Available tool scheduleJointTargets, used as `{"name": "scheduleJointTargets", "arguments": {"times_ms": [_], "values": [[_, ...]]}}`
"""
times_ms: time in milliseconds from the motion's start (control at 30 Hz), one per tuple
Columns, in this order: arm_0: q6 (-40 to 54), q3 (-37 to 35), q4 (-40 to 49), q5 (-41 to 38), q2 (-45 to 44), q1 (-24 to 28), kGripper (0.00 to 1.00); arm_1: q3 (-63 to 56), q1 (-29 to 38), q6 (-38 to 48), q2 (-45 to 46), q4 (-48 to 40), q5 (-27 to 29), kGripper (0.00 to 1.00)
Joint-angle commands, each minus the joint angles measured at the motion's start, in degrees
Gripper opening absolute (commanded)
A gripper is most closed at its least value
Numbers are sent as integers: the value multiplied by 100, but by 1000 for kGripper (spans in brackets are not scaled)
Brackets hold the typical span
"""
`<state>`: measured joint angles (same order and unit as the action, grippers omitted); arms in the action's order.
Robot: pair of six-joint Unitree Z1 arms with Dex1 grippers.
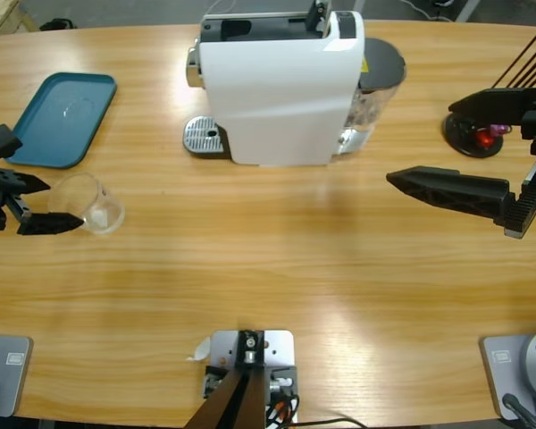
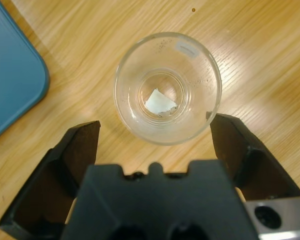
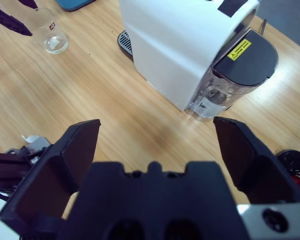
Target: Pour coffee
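The counter (image 1: 277, 268) carries, at its far middle, the white coffee machine (image 1: 281, 89), the heaviest thing here; you will not need to shift it. Its perforated drip tray (image 1: 204, 137) pokes out at its left foot, and a clear water tank with a dark lid (image 3: 240, 65) sits at its right end. A teal tray (image 1: 58, 116) lies flat at the far left.

Your thing to handle is the glass cup (image 2: 167, 87), upright on the counter at the left, just right of the teal tray's near corner. It is clear, thin-walled and smooth, so judge it light, stiff, slippery and breakable. You will see no coffee in it: only a pale scrap or label shows through its base. No amber liquid shows anywhere, so the coffee is probably yet to be brewed.

Your left claw (image 2: 157, 130) is spread wide, one jaw on each side of the cup's rim, neither clearly touching. Take the cup across its wall below the rim, squeeze gently, and keep it upright.

Your right claw (image 3: 157, 145) is also wide, holding nothing, hovering over bare wood right of the machine. A small dark holder with red capsules (image 1: 482, 136) stands at the far right.
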<state>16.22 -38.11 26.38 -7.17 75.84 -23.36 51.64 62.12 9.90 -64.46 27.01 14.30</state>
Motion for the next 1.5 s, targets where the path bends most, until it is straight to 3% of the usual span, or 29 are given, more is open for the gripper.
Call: {"name": "scheduleJointTargets", "arguments": {"times_ms": [33,333,500,600,733,800,867,1167,1367,1500], "values": [[74,7,-63,-329,284,50,954,-265,54,65,123,-82,116,1000],[65,6,-249,-320,342,50,968,-304,54,100,118,-82,108,1000],[74,6,-274,-324,357,50,925,-306,54,100,104,-82,108,1000],[85,6,-283,-329,379,50,740,-311,54,103,111,-82,108,1000],[136,-3,-283,-306,278,8,290,-325,54,117,129,-90,108,1000],[162,-3,-283,-334,317,-71,255,-339,54,126,141,-99,109,1000],[185,-7,-283,-338,375,-162,110,-344,54,133,145,-99,111,1000],[709,-204,-318,-408,-476,-211,104,-341,54,135,294,-29,108,1000],[1141,-801,-318,-698,-268,-206,108,-271,23,22,479,353,352,1000],[1343,-1304,-330,-965,266,-175,108,-508,-408,21,969,451,375,1000]]}}
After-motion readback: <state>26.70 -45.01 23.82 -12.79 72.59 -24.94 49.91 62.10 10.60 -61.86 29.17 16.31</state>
